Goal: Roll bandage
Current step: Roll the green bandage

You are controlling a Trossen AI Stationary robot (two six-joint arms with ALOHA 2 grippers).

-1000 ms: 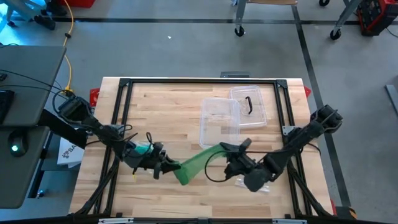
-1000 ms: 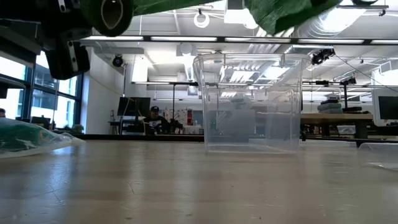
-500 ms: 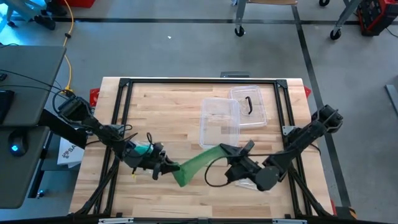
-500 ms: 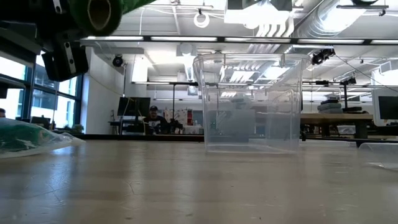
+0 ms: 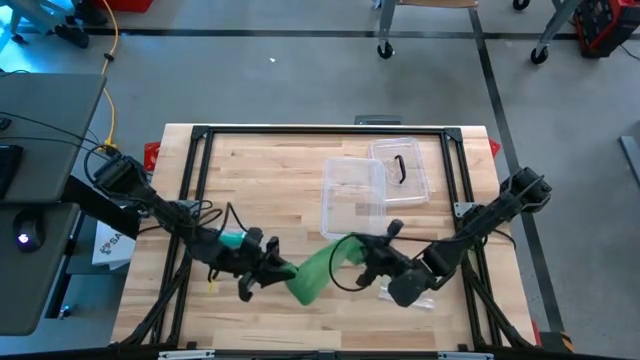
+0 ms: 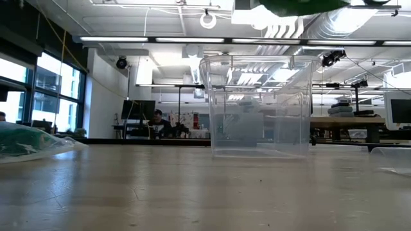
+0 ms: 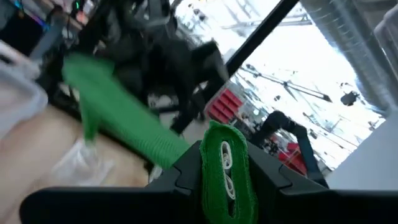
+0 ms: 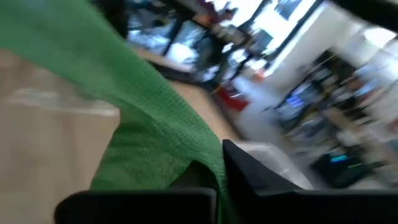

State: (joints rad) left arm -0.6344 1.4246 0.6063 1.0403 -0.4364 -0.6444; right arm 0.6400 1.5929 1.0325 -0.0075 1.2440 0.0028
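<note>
The high view alone showed both arms together above the near half of the wooden table (image 5: 250, 170). The left gripper (image 5: 272, 272) sat near the table's near-left centre; the right gripper (image 5: 362, 258) sat just to its right. The green bandage (image 5: 318, 270) hung between them, clear of the table surface.

The left wrist view showed what the high view did not: the left gripper (image 7: 225, 177) was clamped narrowly on the rolled end of the bandage (image 7: 225, 174), whose wound layers appeared edge-on as a flat oval between the fingers (image 7: 277, 177). The loose band ran away from the roll as a ribbed green strip.

The right wrist view showed the right gripper (image 8: 211, 171) pinched fully closed on the loose end of the bandage (image 8: 155, 140), whose knitted weave was visible.

Farther back, the low view showed a clear plastic container (image 6: 258, 106) standing upright on the table, with only a green edge of the bandage (image 6: 302, 5) at the frame's top.
</note>
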